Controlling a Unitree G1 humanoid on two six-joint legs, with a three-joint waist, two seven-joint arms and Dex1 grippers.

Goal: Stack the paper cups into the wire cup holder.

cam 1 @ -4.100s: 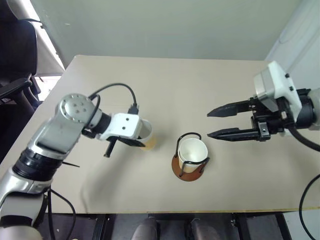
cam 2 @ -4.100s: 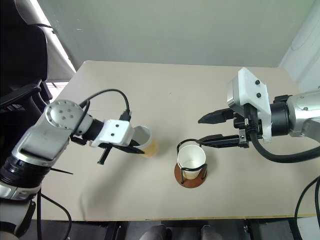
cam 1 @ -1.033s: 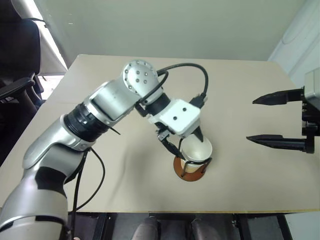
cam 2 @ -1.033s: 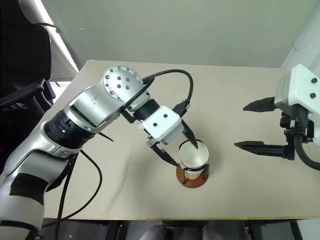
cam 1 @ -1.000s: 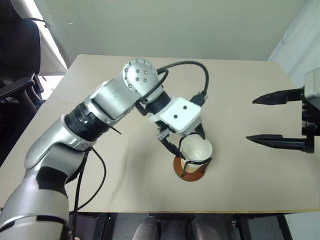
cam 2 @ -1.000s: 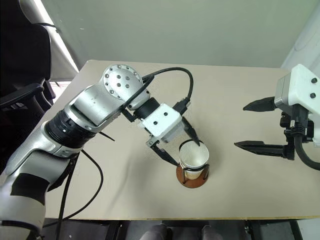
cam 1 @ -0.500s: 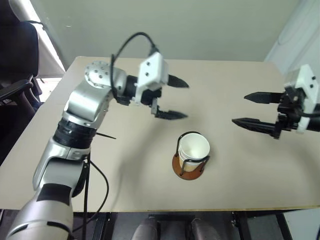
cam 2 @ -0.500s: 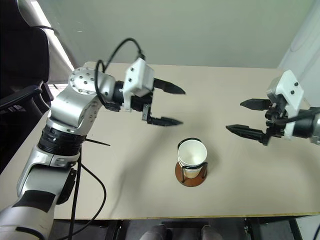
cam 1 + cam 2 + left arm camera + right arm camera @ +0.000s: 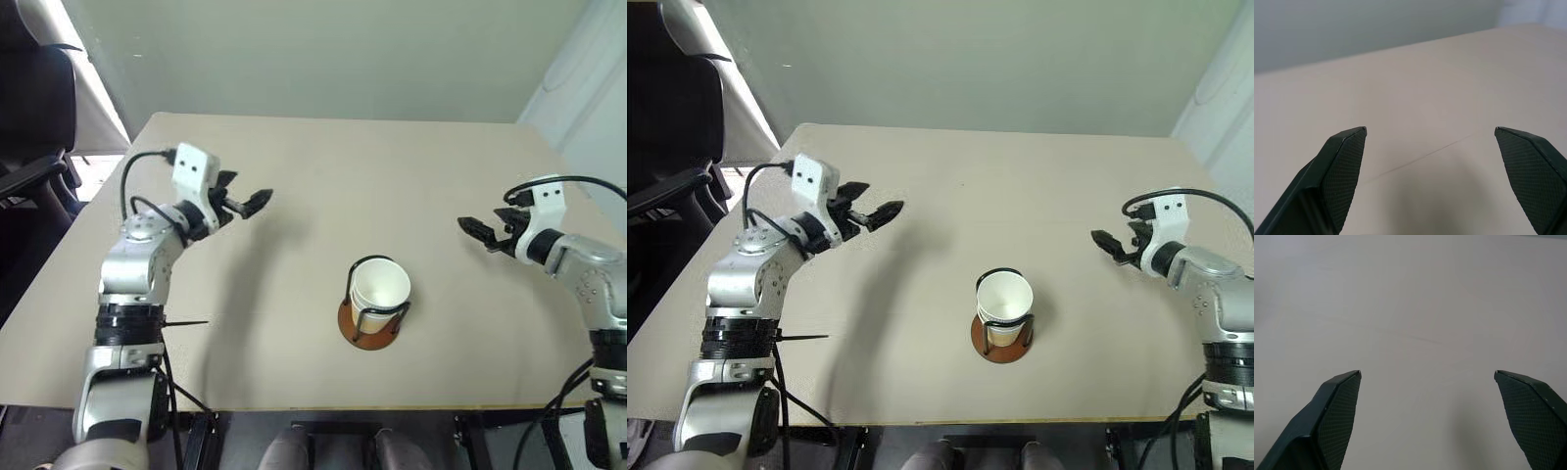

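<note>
The paper cups (image 9: 380, 290) sit nested upright inside the wire cup holder (image 9: 366, 331), whose reddish-brown base rests on the tan table near its front middle. My left gripper (image 9: 250, 204) hovers open and empty over the table's left side, well away from the holder, pointing toward the table's middle. My right gripper (image 9: 480, 233) is open and empty over the right side, about as far from the cups. In the left wrist view the fingers (image 9: 1342, 166) are spread wide over bare table; the right wrist view shows its fingers (image 9: 1334, 406) the same way.
The tan table (image 9: 323, 186) stretches back to a pale wall. A black chair (image 9: 29, 147) stands beyond the table's left edge. The front edge (image 9: 323, 409) lies just below the holder.
My left gripper has pulled away from the cup on the holder and swung far left, leaving the cup nested there. My right arm has dropped lower and drawn back toward the table's right edge. Both stay open.
</note>
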